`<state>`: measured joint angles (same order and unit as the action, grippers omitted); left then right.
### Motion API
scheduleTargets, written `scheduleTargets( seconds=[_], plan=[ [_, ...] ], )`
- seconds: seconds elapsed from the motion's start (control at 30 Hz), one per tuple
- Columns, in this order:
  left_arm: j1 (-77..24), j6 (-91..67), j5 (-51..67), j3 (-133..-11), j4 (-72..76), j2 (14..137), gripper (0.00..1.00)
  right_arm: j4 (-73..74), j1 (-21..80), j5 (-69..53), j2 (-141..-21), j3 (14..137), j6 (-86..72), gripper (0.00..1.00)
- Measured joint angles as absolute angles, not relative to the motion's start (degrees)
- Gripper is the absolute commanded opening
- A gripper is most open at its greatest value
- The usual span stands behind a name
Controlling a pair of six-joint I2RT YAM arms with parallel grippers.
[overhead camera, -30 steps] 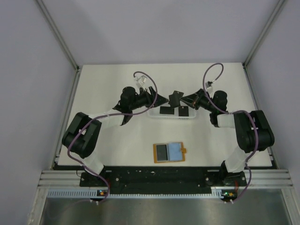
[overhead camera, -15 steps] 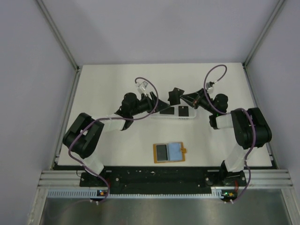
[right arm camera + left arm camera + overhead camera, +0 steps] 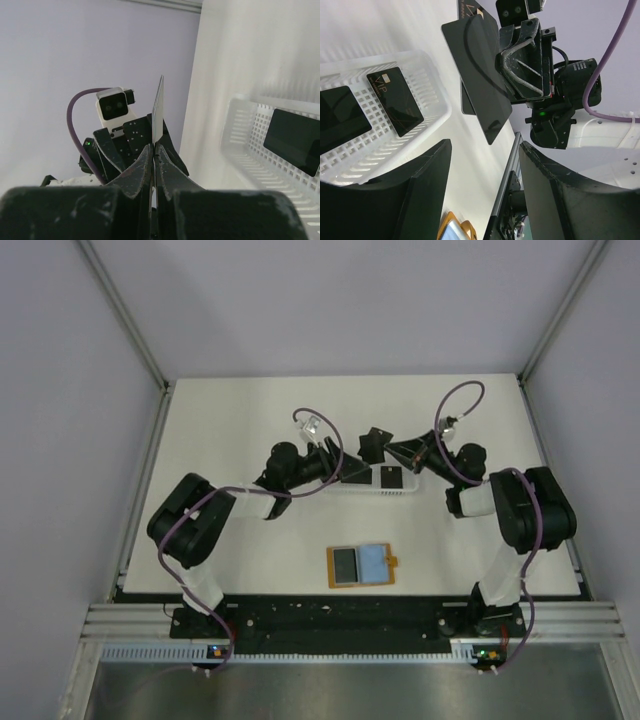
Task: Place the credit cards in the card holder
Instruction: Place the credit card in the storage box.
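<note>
Two overlapping black credit cards hang in the air over the white tray, upright, with my right gripper (image 3: pixel 391 450) shut on their edges. The right wrist view has these cards (image 3: pixel 158 107) edge-on between the shut right gripper (image 3: pixel 154 148). My left gripper (image 3: pixel 349 466) faces them from the left, open and holding nothing. In the left wrist view the held cards float ahead of the open left gripper (image 3: pixel 485 145). Two more cards (image 3: pixel 395 102) (image 3: pixel 337 117) lie in the tray. The orange card holder (image 3: pixel 362 565) lies open near the front, dark on its left half, pale blue on the right.
The white slotted tray (image 3: pixel 405 490) lies across the table's middle, under both grippers, with a dark card (image 3: pixel 392 477) showing in it. Purple cables loop above both wrists. Metal frame rails run along the table's sides and the near edge.
My right gripper has kept the cards up in the air over the tray. The left gripper has slid right towards the cards, and its jaws have narrowed slightly.
</note>
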<state>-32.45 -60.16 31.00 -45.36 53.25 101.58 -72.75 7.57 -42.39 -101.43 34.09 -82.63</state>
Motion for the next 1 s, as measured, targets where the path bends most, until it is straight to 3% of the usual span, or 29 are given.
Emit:
scheduleTargets(
  seconds=[0.57,1.0],
  plan=[
    [-32.7,-63.6,30.6,-48.0,56.2,104.3,0.43,-73.8,7.5,-42.8,-102.8,33.0,-84.7,0.00],
    [-33.7,-64.2,30.8,-48.7,56.6,105.1,0.15,-74.1,7.4,-43.0,-102.8,33.0,-85.2,0.00]
  ],
)
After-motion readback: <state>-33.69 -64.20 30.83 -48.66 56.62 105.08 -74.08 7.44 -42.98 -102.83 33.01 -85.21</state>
